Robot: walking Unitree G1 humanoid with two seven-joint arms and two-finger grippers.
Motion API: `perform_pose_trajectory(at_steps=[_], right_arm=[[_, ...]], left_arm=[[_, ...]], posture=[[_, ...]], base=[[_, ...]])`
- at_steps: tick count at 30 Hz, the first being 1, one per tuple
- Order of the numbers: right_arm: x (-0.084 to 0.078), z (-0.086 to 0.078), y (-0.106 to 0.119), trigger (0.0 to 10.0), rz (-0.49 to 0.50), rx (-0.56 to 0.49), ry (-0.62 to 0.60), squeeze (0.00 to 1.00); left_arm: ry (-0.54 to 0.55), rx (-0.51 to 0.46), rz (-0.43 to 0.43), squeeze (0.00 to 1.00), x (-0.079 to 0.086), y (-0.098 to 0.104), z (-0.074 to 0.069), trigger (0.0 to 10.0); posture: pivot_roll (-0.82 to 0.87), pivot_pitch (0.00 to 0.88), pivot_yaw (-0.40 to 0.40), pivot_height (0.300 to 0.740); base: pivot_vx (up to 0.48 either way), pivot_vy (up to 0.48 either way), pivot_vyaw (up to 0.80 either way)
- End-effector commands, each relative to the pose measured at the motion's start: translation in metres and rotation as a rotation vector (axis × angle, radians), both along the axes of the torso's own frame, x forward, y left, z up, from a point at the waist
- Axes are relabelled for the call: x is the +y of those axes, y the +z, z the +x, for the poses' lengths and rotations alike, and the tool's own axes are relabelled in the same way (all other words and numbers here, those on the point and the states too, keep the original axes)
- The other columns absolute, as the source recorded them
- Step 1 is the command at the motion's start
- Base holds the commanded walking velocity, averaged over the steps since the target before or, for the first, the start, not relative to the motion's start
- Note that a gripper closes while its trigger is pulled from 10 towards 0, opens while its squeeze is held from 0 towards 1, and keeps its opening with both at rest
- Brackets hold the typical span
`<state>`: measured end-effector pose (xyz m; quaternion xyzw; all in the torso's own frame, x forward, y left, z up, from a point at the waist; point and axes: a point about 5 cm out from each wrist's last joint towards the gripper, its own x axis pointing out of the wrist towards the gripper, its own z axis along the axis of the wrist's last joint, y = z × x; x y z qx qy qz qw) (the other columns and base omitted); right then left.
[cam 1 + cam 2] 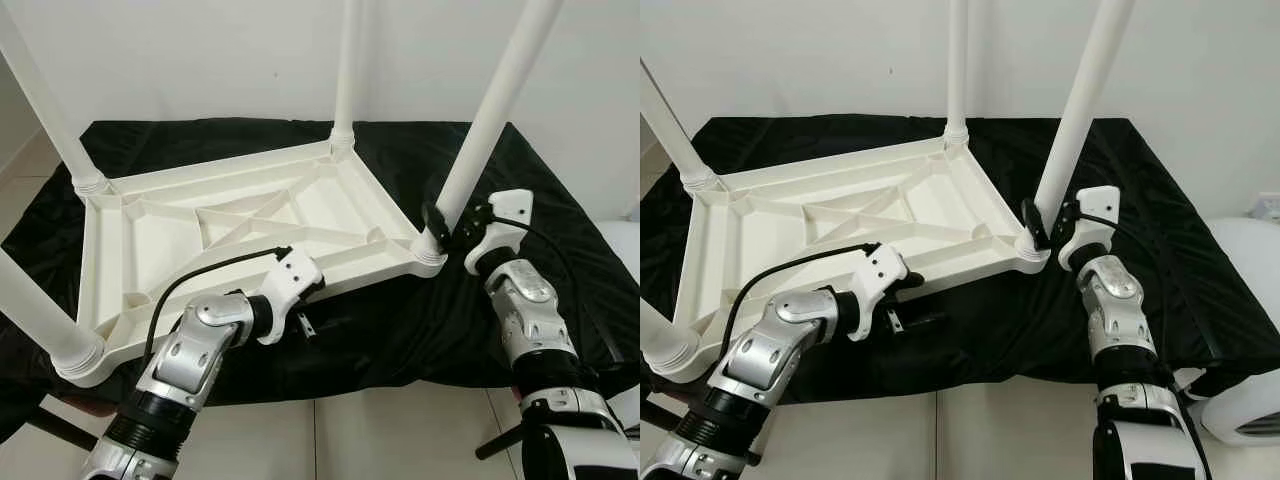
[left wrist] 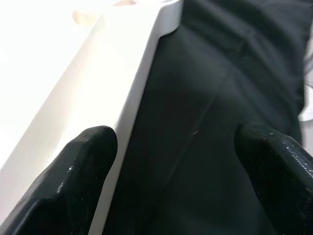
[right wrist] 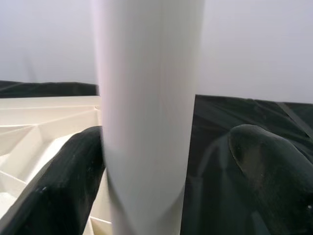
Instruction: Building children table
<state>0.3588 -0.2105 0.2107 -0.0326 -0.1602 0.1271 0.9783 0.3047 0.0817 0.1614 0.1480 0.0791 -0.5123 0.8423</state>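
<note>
Right gripper (image 3: pixel 166 161), fingers spread wide, straddles the table leg (image 1: pixel 487 120) at the tabletop's (image 1: pixel 240 225) four-o'clock corner. Left gripper (image 2: pixel 176 166), also wide open, sits at its six-o'clock edge on the black cloth (image 1: pixel 400 330).

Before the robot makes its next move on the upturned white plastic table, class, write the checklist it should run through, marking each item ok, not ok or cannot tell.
1. Upturned white plastic table top lies ribs-up on the black cloth: ok.
2. All four white tubular legs stand in their corner sockets, including the near right leg: ok.
3. Near right leg fully seated in its socket: cannot tell.
4. Right gripper has the near right leg between its fingers: ok, though one finger stands apart from the leg, so not clamped.
5. Left gripper is open at the table top's near edge, one finger beside it: ok.
6. Left gripper gripping the edge: not ok.
</note>
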Motion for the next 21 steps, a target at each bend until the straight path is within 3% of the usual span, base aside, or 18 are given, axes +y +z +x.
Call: perform_pose_trajectory(at_steps=[1,6,13,21], right_arm=[[0.007,-0.006,-0.001,10.0,0.021,-0.018,0.045,0.0],[0.01,-0.009,0.002,10.0,0.028,-0.045,0.07,0.0],[0.008,-0.012,0.014,10.0,0.037,-0.093,0.084,0.0],[0.01,-0.02,0.019,10.0,0.06,-0.109,0.106,0.0]], left_arm=[[0.348,-0.082,0.003,0.0,0.012,-0.004,0.015,10.0],[0.372,-0.077,-0.013,0.0,0.012,0.0,0.02,10.0],[0.505,-0.08,-0.011,0.0,0.019,0.003,0.036,10.0],[0.516,-0.071,-0.004,0.0,0.018,0.001,0.038,10.0]], posture=[[-0.09,0.121,0.043,0.74],[-0.1,0.121,0.048,0.74],[-0.1,0.131,0.051,0.74],[-0.1,0.136,0.053,0.74]], base=[[0.0,0.0,0.0],[0.0,0.0,0.0],[0.0,0.0,0.0],[0.0,0.0,0.0]])
